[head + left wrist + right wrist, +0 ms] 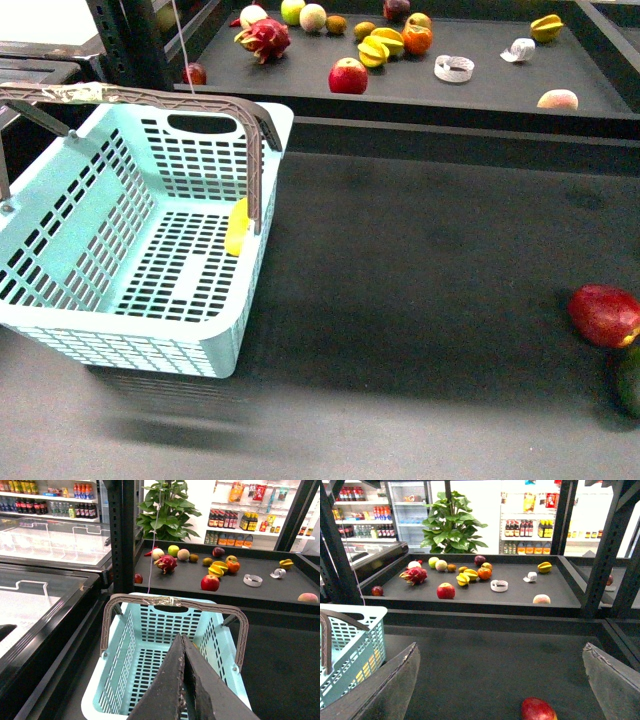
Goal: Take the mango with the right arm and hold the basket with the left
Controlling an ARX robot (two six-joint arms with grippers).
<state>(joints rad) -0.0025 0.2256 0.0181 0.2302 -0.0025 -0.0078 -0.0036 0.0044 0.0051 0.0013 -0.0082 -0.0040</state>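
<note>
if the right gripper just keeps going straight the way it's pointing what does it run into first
Probably the dark red fruit on the near surface: in the right wrist view it lies low between the open right gripper fingers. Depth is unclear, though; if the line runs higher, the way looks free up to the shelf edge.

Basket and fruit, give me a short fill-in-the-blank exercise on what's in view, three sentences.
1. The yellow mango lies ___ the aqua basket.
2. The right gripper is ___, with nothing between its fingers.
3. In the front view, the dark red fruit lies on the table to the ___ of the basket.
Missing words: inside; open; right.
</note>
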